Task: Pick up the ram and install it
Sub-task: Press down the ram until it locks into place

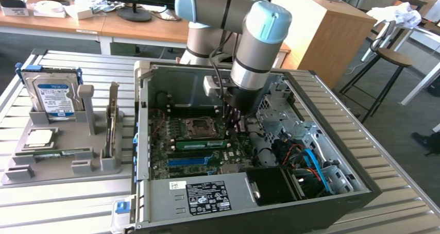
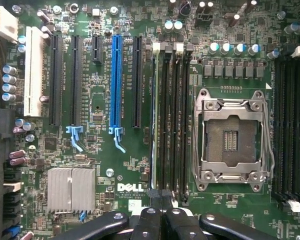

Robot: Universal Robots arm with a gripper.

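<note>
gripper (image 2: 162, 222) fingers are pressed together, nothing pinched between them, tips right over the near end of the ram (image 2: 153, 125). the ram stands on edge in the outermost of the 4 memory slots (image 2: 172, 120), on the side toward the blue slot (image 2: 115, 80), and looks level along its length. so my read: pick and carry are done, this is the seating step, closed fingers used as a pusher. can't tell if the tips are touching the top edge or just above it, and can't tell if the white latches (image 2: 156, 47) have snapped in. what's left calls for force straight down on the top edge, no tilt, and both ends need to go down, not just the near 1. beyond the slots is the empty cpu socket (image 2: 233, 135). in the exterior view the arm reaches down into the open pc case (image 1: 357, 193), and the ram shows as a green strip beside the socket. on the exterior view's left a grey tray (image 1: 62, 169) holds 1 more green stick (image 1: 55, 152) standing on edge, an upright card (image 1: 112, 120) and a hard drive (image 1: 55, 97).
</note>
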